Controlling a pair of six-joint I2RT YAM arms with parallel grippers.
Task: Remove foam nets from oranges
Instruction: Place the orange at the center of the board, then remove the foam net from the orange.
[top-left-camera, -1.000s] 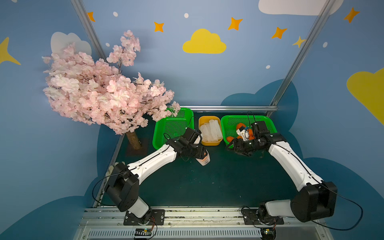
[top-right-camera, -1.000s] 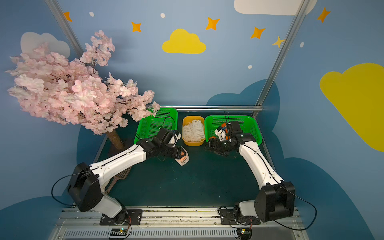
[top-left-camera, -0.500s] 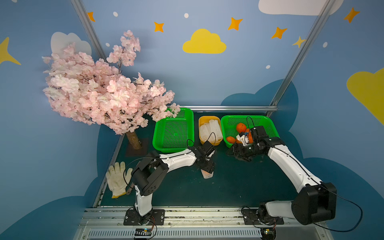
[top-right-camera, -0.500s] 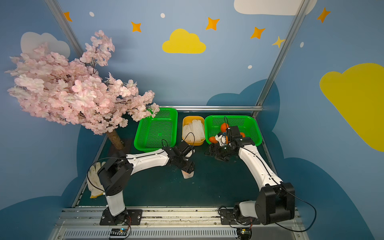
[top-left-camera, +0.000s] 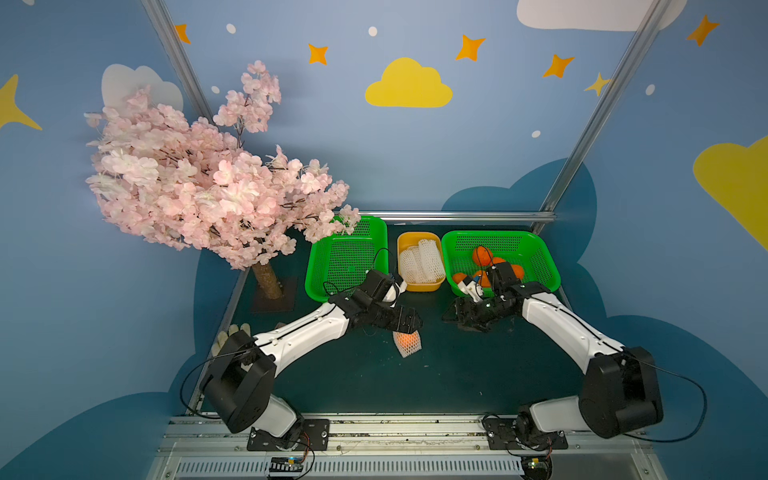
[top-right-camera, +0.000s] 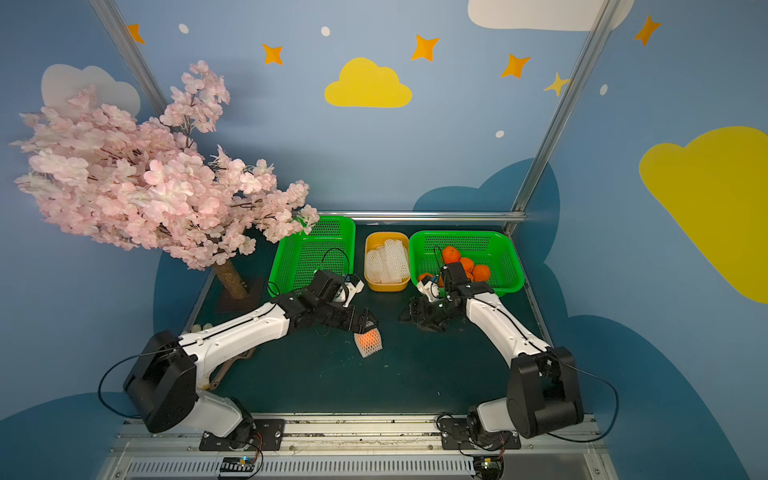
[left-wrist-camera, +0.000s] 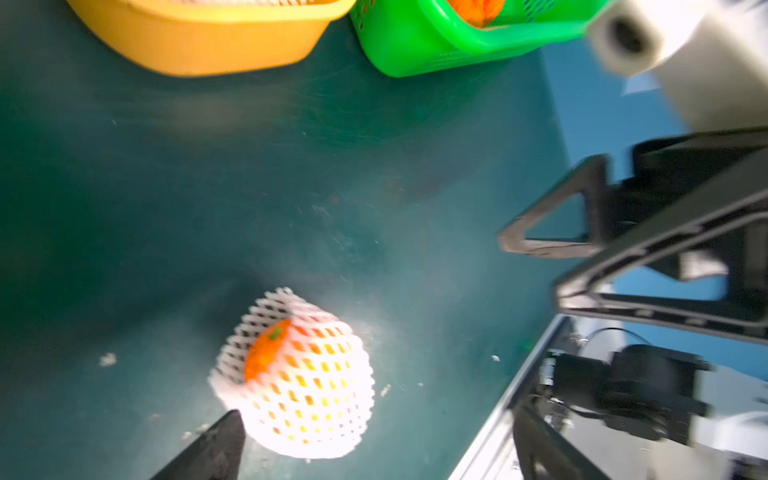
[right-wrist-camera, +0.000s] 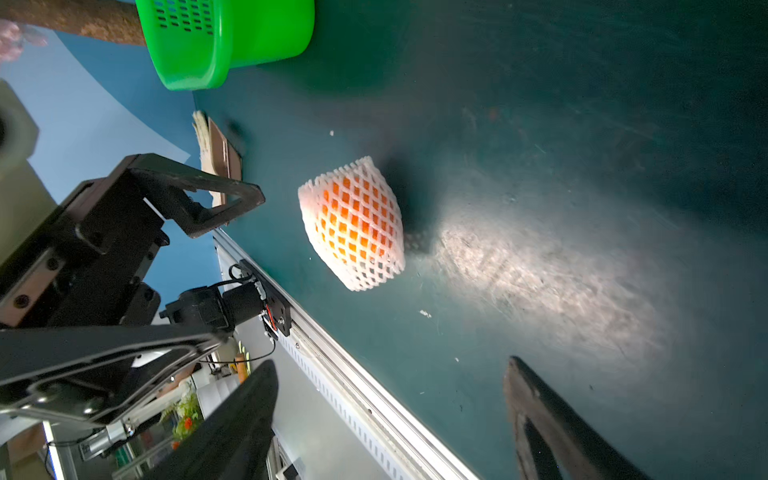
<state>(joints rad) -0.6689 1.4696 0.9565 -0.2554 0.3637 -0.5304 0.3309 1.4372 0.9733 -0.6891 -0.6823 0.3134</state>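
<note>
Top views both show yellow tub (top-left-camera: 419, 287) holding foam nets (top-left-camera: 419, 262), right green basket (top-left-camera: 490, 241) holding oranges (top-left-camera: 481, 254), both arms' jaws released.

A yellow tub (top-left-camera: 422, 286) sits at the back of the dark green table (top-left-camera: 374, 386). 2 green mesh baskets flank it: 1 just to its left (top-left-camera: 332, 266), 1 just to its right (top-left-camera: 540, 266). Farther left of the tub stands an artificial tree (top-left-camera: 199, 187) with pink blossoms and a brown trunk (top-left-camera: 266, 278). A white glove (top-left-camera: 219, 344), partly hidden, lies nearer than the tub and well to its left. Behind the tub a metal bar (top-left-camera: 457, 216) runs along the blue wall (top-left-camera: 415, 166), which is painted with yellow clouds and orange stars.
</note>
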